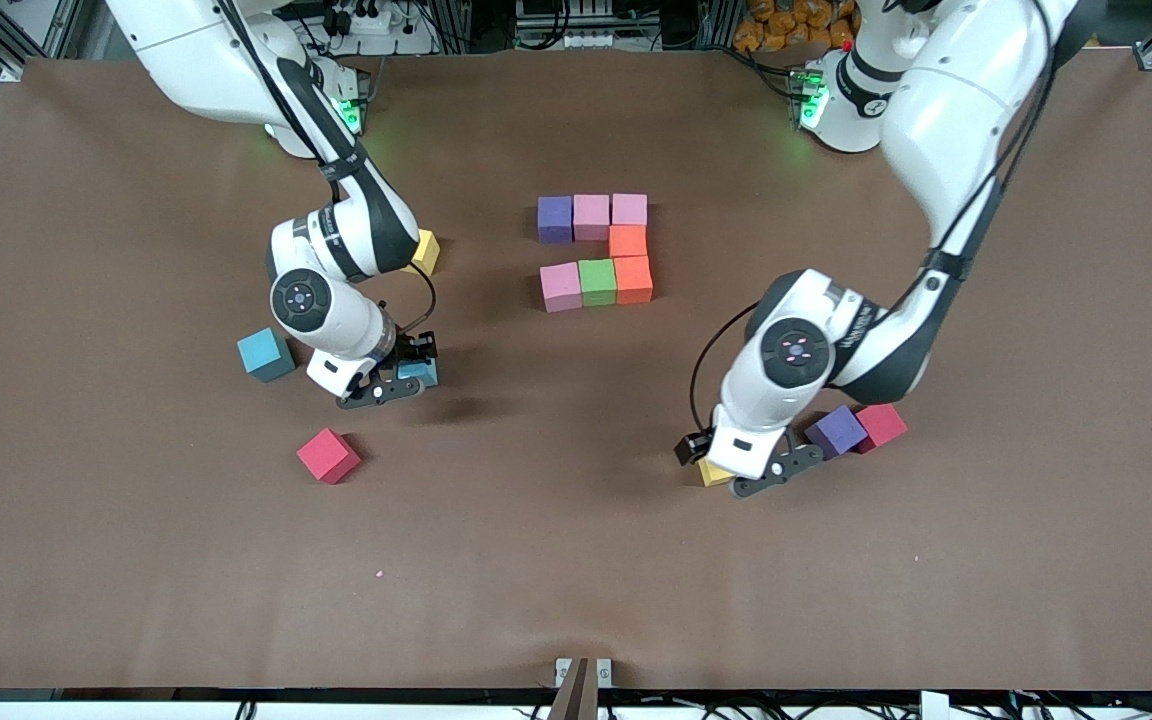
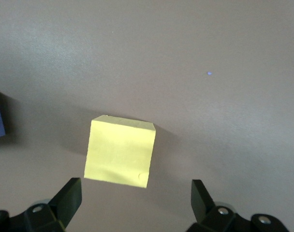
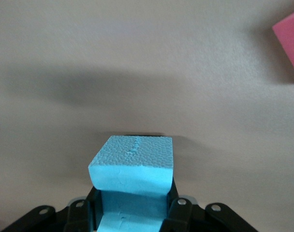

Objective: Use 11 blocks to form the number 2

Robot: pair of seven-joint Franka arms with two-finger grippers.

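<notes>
Several blocks stand edge to edge mid-table as part of the number 2 [image 1: 597, 250]: purple, pink, pink in a row, orange under its end, then pink, green, orange. My right gripper [image 1: 416, 368] is shut on a light blue block [image 1: 420, 376], a little above the table; the right wrist view shows that light blue block [image 3: 132, 164] squeezed between the jaws of the right gripper [image 3: 132, 205]. My left gripper [image 1: 716, 462] hangs open over a yellow block [image 1: 712, 474]. In the left wrist view the yellow block [image 2: 120, 151] lies just ahead of the left gripper [image 2: 136, 193], apart from both fingers.
Loose blocks lie around: another light blue block [image 1: 266, 354] and a red block [image 1: 328, 455] beside the right gripper, a yellow block [image 1: 426, 252] partly hidden by the right arm, and a purple block [image 1: 837, 430] touching a red block [image 1: 882, 424] beside the left gripper.
</notes>
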